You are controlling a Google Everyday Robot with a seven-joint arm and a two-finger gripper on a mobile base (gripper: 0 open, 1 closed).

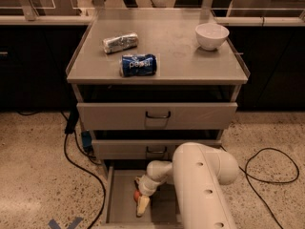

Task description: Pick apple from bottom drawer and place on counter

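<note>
A: Position of the tool [142,204]?
B: Down inside the bottom drawer [119,202], left of the middle, with the arm [200,185] bent in from 3 o'clock. Open or closed: fully open.
A: The apple [136,195]?
B: On the drawer floor, pressed against the tool at about 11 o'clock. Only a red sliver shows. It is round, so no long axis to line up with.
A: Room to lift?
B: Judged tight. The drawer's left wall is near at 9 o'clock, and the middle drawer [157,149] sits just above at 12 o'clock. I would pull back toward 6 o'clock before rising.
A: Landing spots on the worktop [183,56]?
B: The soda can [138,65] is at the front left, the foil packet [120,42] behind it, the bowl [212,35] at the far right. The bare centre and front right look best.
</note>
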